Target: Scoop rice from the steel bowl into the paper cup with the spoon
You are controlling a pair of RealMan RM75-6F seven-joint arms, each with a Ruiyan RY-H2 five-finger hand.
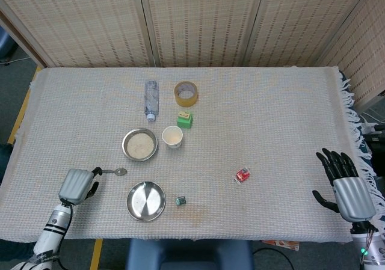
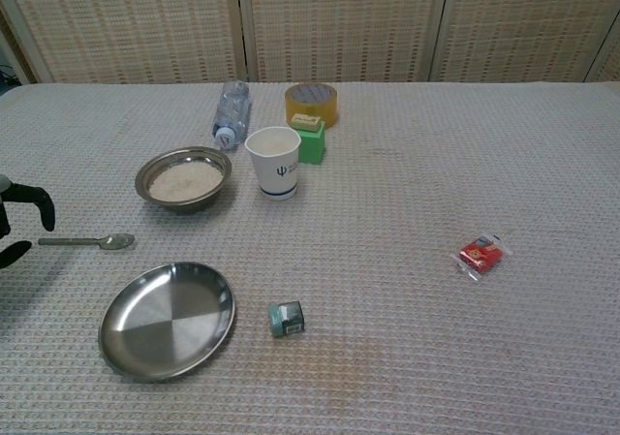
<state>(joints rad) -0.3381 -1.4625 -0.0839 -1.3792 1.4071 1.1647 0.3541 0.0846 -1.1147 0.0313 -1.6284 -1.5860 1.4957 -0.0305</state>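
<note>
Left hand (image 1: 77, 184) hangs over the handle end of the spoon (image 1: 113, 172), at the table's 8 o'clock in the head view; its dark fingertips (image 2: 21, 202) are apart in the chest view, not closed on the handle, and it holds nothing. Whether they touch the handle I cannot tell. Right hand (image 1: 347, 187) sits far off at 4 o'clock by the fringed edge of the cloth, fingers spread wide and empty.

That spoon lies flat on the woven tablecloth (image 1: 271, 113), bowl end pointing toward 3 o'clock. At 1 o'clock from its bowl end stands the steel bowl (image 1: 140, 144), filled with pale rice. Just beside the bowl, at its 3 o'clock, stands the paper cup (image 1: 172, 136), upright, apart from the bowl's rim.

At 5 o'clock from the spoon lies a steel plate (image 1: 145, 201), shiny and bare. A small dark green box (image 1: 180, 201) sits just at the plate's 3 o'clock. At 1 o'clock from the cup sits a green block (image 1: 184, 119), and beyond it at 12 o'clock a roll of tape (image 1: 186, 93). A plastic bottle (image 1: 151, 99) lies on its side at 12 o'clock from the steel bowl. A red packet (image 1: 242, 175) rests well apart, at 4 o'clock from the cup.
</note>
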